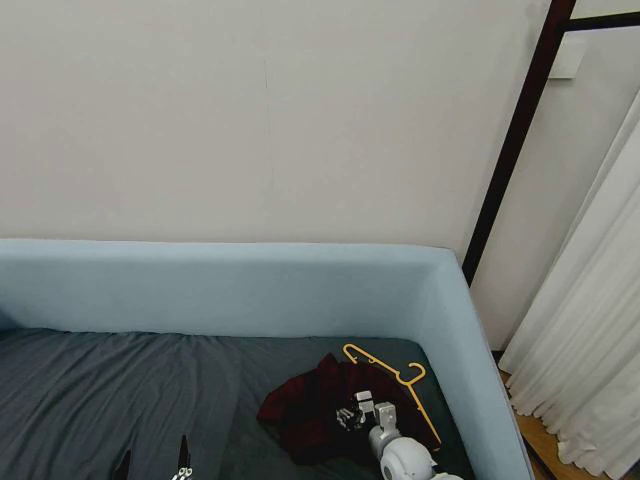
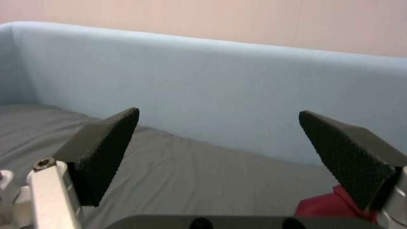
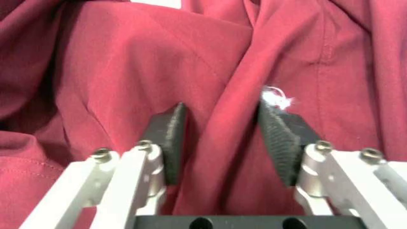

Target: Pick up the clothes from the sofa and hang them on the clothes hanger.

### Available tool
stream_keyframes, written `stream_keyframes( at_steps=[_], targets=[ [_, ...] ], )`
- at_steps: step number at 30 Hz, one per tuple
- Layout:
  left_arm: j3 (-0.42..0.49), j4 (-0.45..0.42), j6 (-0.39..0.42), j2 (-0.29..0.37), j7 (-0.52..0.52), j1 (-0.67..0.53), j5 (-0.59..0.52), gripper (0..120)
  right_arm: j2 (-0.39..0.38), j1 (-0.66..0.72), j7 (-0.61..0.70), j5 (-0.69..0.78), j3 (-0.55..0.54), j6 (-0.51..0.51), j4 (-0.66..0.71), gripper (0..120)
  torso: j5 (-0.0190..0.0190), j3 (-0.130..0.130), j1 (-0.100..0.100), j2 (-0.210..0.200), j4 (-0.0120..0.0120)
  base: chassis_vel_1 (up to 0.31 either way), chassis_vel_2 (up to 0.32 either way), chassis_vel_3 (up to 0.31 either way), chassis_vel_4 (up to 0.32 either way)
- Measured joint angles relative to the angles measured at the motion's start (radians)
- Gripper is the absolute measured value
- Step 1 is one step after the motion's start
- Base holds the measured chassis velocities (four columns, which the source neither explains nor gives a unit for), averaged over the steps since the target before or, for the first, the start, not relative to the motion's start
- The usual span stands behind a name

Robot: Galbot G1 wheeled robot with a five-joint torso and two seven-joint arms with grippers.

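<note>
Low in the head view, right of centre, the right gripper (image 1: 352, 415) is down on a crumpled dark red garment (image 1: 305, 405) lying on the grey seat cushion (image 1: 100, 390) of a pale blue sofa (image 1: 250, 285), close to its right-hand arm. A yellow clothes hanger (image 1: 382, 366) lies across the garment's far edge, touching it.

In the right wrist view the gripper's pads (image 3: 168, 140) stand partly spread on either side of a raised fold of the red cloth. One pad seems to touch the fabric, while a thin shadow separates the other from it, so the fold looks straddled but not yet pinched.

The left gripper (image 2: 219, 152) hangs over the bare cushion at the bottom left of the head view, well apart from the garment, its fingers spread wide and holding nothing.

The step in hand appears to be the pick-up from the sofa. The next move likely calls for closing firmly on that fold and raising it straight up. The hanger lies against the cloth and could be dragged along.
</note>
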Motion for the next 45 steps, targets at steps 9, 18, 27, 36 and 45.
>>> stream_keyframes(
  at_steps=[9,18,27,36,45],
  targets=[
    [0.008,-0.002,-0.005,-0.005,0.000,-0.004,0.002,99,-0.013,-0.003,0.000,-0.007,0.011,0.015,-0.006,0,0.0000,0.000,0.000,0.000,-0.0002,0.000,0.000,0.000,0.000],
    [0.007,-0.006,-0.007,-0.002,0.001,-0.004,-0.001,99,-0.030,-0.005,0.007,-0.010,0.017,0.035,0.022,0,0.0001,0.000,0.000,0.000,-0.0001,0.000,0.000,0.000,0.000],
    [0.033,0.010,-0.006,0.009,0.003,-0.015,0.003,99,-0.146,0.021,0.074,0.054,0.027,0.029,0.296,0,0.0001,0.000,0.000,0.000,-0.0001,0.000,0.000,0.000,0.000],
    [0.061,0.018,-0.001,0.019,0.005,-0.024,0.014,99,-0.303,0.203,0.110,0.192,-0.028,-0.004,0.478,0,0.0001,0.000,0.000,0.000,-0.0002,0.000,0.000,0.000,0.000],
    [0.071,0.016,0.000,0.028,0.005,-0.030,0.015,99,-0.365,0.460,0.171,0.322,-0.091,-0.052,0.610,0,0.0001,0.000,0.000,0.000,-0.0001,0.000,0.000,0.000,0.000]
  ],
)
